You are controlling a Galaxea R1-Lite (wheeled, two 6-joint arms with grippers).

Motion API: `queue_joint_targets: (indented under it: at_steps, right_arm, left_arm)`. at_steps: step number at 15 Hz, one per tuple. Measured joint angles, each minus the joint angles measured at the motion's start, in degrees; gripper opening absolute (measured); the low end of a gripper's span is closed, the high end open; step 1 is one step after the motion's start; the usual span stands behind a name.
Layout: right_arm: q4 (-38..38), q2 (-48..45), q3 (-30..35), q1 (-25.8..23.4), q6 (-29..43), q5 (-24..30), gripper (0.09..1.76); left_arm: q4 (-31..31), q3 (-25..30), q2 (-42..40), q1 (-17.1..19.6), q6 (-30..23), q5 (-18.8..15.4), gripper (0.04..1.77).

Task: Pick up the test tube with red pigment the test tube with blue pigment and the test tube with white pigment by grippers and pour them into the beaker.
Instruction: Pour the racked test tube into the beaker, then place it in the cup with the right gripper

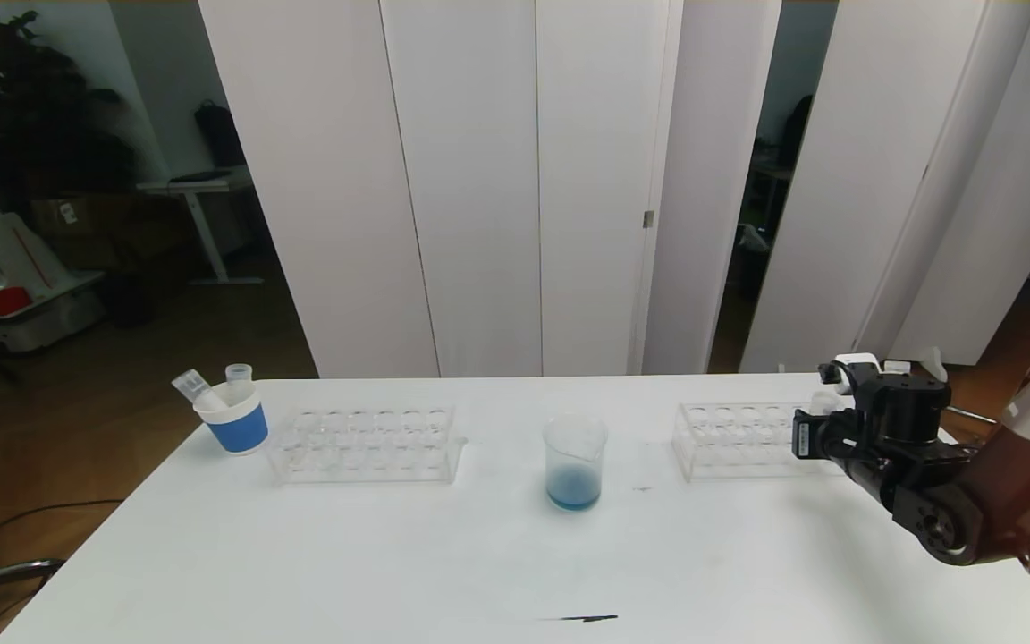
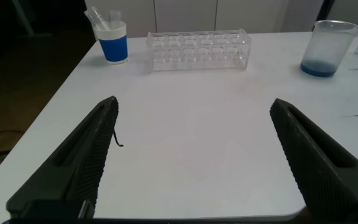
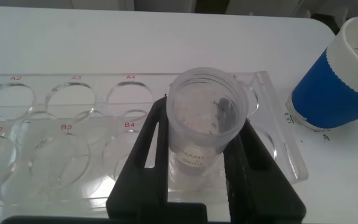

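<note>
My right gripper (image 3: 199, 134) is shut on a small clear test tube (image 3: 207, 115), the test tube with white pigment. The tube is held over the right rack (image 3: 73, 124). In the head view the right gripper (image 1: 823, 407) sits over the right end of that rack (image 1: 730, 438). The beaker (image 1: 574, 465) stands mid-table with blue liquid at its bottom. My left gripper (image 2: 194, 109) hangs open and empty over bare table near the front left edge. The test tubes with red and blue pigment are out of view.
A second clear rack (image 1: 363, 444) stands left of the beaker (image 2: 328, 50). Behind its left end, a blue-and-white paper cup (image 1: 233, 416) holds clear tubes. Another blue paper cup (image 3: 337, 81) stands just beyond the right rack's end. A dark mark (image 1: 582, 617) lies near the front edge.
</note>
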Motion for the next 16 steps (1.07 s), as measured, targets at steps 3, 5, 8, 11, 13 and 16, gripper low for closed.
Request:
queue_joint_targets:
  at_steps: [3,5,8,11,13,16]
  right_arm:
    - [0.24,-0.28,-0.30,0.02,0.55,0.06,0.58]
    - [0.20,-1.02,-0.56,0.06,0.66,0.06,0.58]
    - [0.13,-2.60,-0.04,0.57,0.66,-0.05,0.58]
    - [0.15,-5.02,0.07,1.13,0.66,-1.10,0.58]
    - [0.44,-7.56,-0.56,1.40,0.72,-0.93,0.58]
    - [3.25,-11.64,-5.41,1.38,-1.38,-0.68,0.58]
  left_arm:
    - [0.00,0.00,0.00,0.00,0.00,0.00,1.74]
    - [0.00,0.00,0.00,0.00,0.00,0.00,1.74]
    - [0.00,0.00,0.00,0.00,0.00,0.00,1.74]
    - [0.00,0.00,0.00,0.00,0.00,0.00,1.74]
    - [-0.02,0.00,0.00,0.00,0.00,0.00,1.74]
    - [0.00,0.00,0.00,0.00,0.00,0.00,1.74]
